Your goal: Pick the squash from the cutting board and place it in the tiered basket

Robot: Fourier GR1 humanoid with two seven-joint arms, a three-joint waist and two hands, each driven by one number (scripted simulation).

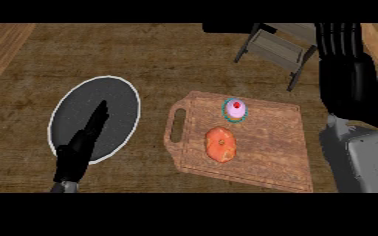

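Observation:
An orange squash [221, 144] lies on the wooden cutting board [273, 145], in its left half. Behind the squash on the same board stands a pink cupcake [235, 109] with a red top in a teal wrapper. The tiered basket [279, 48], made of grey slats on dark legs, stands at the back right of the counter. My right hand [344, 65] is raised at the right edge, fingers straight and pointing up, beside the basket and clear of the board. My left hand [85, 142] rests open over a dark plate at the lower left.
A dark round plate [118, 97] with a white rim lies left of the board. The board has a handle slot [177, 125] on its left side. A lighter wooden strip [15, 40] runs along the counter's far left.

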